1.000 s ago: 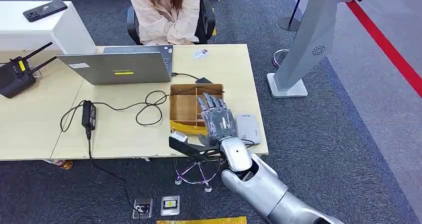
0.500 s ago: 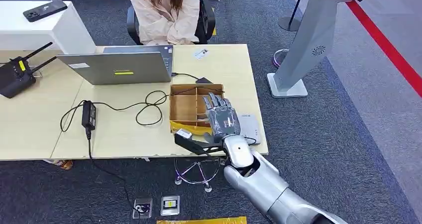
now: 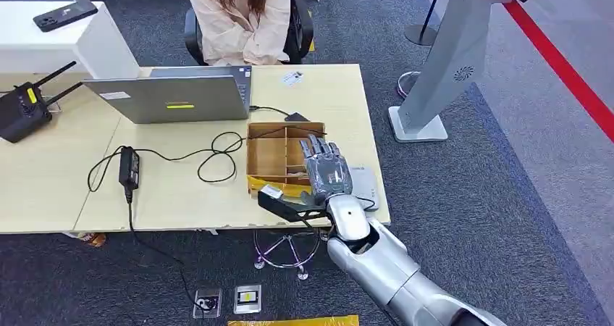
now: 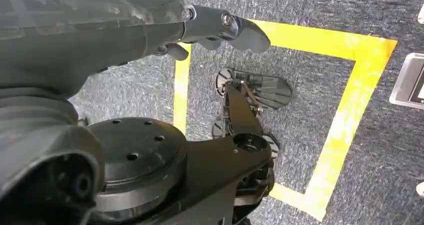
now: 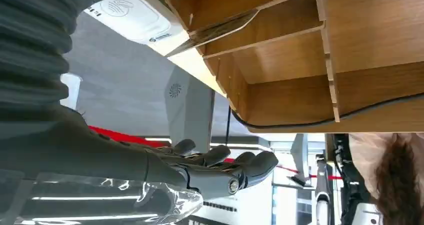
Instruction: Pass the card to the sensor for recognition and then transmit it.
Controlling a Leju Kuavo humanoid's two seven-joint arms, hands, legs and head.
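Card [image 5: 215,32]: a thin, flat, pale piece seen edge-on in the right wrist view, leaning tilted inside the compartment of the brown wooden divided box [image 3: 271,152] on the side nearest the white card sensor [image 3: 366,185]. That flat sensor pad lies on the light wooden counter [image 3: 181,195] just beside the box, at the counter's corner. The right hand [image 3: 329,170] hovers over that side of the box, fingers straight and spread, holding nothing and covering part of the box and sensor from above. Behind the box stand a grey open laptop [image 3: 181,98] and a seated person in beige [image 3: 242,22]; a looped black cable [image 3: 217,156] lies beside the box. The left hand [image 4: 220,27] hangs above the carpet; I cannot tell how wide it is.
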